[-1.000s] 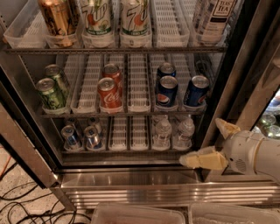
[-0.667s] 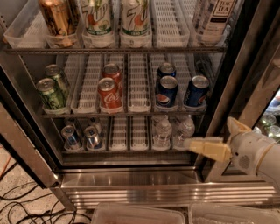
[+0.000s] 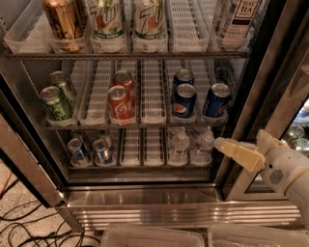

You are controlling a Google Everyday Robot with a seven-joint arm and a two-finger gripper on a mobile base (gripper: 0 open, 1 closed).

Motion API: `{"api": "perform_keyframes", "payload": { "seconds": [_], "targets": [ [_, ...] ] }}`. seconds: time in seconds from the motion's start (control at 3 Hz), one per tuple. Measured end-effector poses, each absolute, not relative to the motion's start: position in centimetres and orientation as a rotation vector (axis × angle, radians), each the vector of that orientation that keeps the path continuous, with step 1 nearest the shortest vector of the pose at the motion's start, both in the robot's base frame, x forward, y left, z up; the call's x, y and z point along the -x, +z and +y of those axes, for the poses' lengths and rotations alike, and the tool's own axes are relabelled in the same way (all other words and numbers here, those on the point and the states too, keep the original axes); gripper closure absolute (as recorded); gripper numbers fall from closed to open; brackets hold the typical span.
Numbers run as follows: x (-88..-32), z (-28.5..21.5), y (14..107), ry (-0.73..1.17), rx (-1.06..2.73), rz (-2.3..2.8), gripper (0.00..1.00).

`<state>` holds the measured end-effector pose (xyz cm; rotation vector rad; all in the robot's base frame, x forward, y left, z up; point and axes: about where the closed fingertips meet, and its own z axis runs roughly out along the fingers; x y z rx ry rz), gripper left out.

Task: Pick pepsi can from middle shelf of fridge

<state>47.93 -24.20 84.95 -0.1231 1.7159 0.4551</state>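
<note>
- We are seeing the hand (image 3: 240,143) sitting higher and a little further right than a second ago, now level with the bottom tier at the fridge's (image 3: 145,205) right door frame.
- It is resting released, its cream fingers (image 3: 241,153) standing apart and grasping nothing, one tip pointing left just beside a water bottle (image 3: 205,141).
- We are finding the pepsi can (image 3: 184,100) standing upright at the front of a lane on the middle shelf (image 3: 152,107), right of centre, where it stood before, well above the hand and apart from it.
- Its round Pepsi logo is facing us; two more blue cans (image 3: 217,100) are standing near it, one behind and one a lane to the right, their markings too unclear to read.
- We are reading the Coca-Cola script on a red can (image 3: 120,103) two lanes to the left; green cans (image 3: 56,103) are standing at the far left.
- On the top tier we are reading 7up on two bottles (image 3: 109,21), and "TEA" on a bottle (image 3: 239,13) at the right.
</note>
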Motion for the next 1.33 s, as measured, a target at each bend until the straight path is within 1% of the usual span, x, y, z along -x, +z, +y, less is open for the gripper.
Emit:
{"api": "perform_keyframes", "payload": {
  "seconds": [0.67,1.0,1.33],
  "targets": [
    [-47.9,-23.5,84.7,0.445,0.105,1.709,0.0],
    [-46.0,-22.7,81.3,0.386,0.066,1.72,0.0],
    [-44.5,-17.6,81.1,0.342,0.161,1.688,0.0]
  ]
}}
